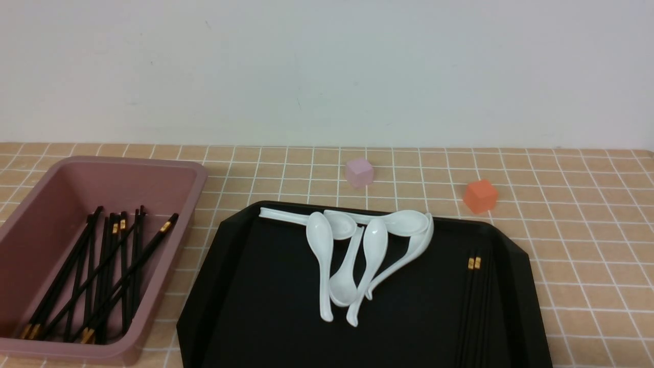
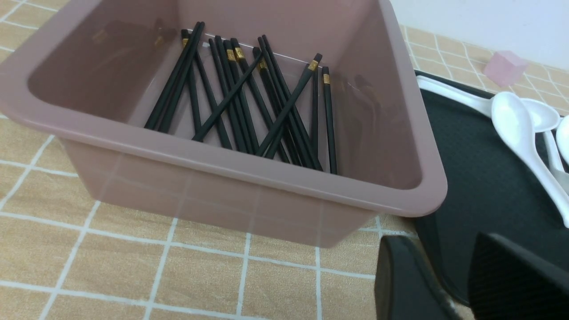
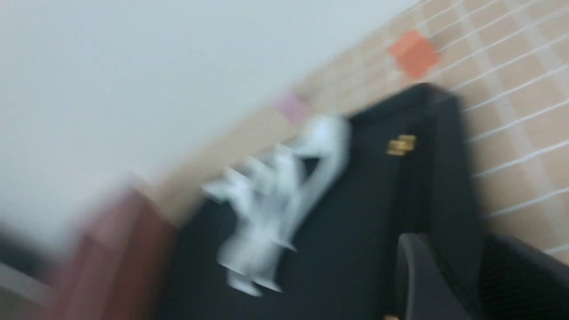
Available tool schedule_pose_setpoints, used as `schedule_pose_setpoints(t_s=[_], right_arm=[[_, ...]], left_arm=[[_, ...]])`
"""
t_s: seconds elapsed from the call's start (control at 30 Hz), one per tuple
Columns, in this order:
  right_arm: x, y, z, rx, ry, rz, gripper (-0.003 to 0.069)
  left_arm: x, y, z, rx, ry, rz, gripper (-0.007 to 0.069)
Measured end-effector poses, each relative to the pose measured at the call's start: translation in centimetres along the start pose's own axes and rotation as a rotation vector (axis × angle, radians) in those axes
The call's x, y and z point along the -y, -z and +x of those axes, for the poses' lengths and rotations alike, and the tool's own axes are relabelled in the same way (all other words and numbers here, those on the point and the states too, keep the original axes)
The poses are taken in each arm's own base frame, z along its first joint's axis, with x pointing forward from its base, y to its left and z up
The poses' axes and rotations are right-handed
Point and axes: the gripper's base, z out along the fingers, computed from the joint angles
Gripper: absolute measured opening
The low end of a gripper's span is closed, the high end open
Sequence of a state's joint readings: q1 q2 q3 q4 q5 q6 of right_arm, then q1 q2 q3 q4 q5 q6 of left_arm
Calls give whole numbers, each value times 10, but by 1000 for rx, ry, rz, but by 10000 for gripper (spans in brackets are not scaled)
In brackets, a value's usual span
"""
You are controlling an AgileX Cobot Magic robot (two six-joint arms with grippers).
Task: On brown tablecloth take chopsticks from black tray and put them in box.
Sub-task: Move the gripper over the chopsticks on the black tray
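Last of the long thin black chopsticks w/ small gold bands (image 1: 475, 306) lie flat along the right side of the big glossy black tray (image 1: 265, 286), just inside its low rim and well apart from the pile of white ceramic soup spoons (image 1: 352, 255) mid-tray. The other sticks already sit in the deep dusty-pink plastic box (image 1: 189, 214) at the left of the tan-orange grid tablecloth (image 1: 587, 245).

IMO these are light, stiff and slick, and prob. roll or pivot if pinched near an end. I'd grab around the middle, across all of them. The rim right beside them leaves little room for the outer finger; the inner side is open tray. The way to the box crosses the spoons, so lift first.

As for the left gripper (image 2: 438, 244), fingers are apart, empty, by the box's corner. The right gripper (image 3: 449, 244) looks apart over the tray, nothing visible between, but that view's v. smeared.
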State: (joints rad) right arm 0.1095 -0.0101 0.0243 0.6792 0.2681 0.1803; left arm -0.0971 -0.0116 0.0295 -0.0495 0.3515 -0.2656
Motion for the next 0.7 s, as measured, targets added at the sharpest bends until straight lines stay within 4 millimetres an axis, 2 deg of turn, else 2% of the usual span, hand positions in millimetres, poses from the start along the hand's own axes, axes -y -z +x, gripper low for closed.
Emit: schedule_pose_setpoints(t_s=[0.33, 0.47, 0.6, 0.7], right_arm=[[-4, 0, -6, 66, -195, -48, 227], [-10, 2, -12, 84, -205, -72, 224], [-48, 8, -41, 83, -49, -101, 148], [-79, -2, -61, -92, 104, -26, 29]], left_arm=[[0, 0, 0, 0, 0, 0, 239], [0, 0, 0, 0, 0, 0, 239], [0, 0, 0, 0, 0, 0, 239], [0, 0, 0, 0, 0, 0, 239]])
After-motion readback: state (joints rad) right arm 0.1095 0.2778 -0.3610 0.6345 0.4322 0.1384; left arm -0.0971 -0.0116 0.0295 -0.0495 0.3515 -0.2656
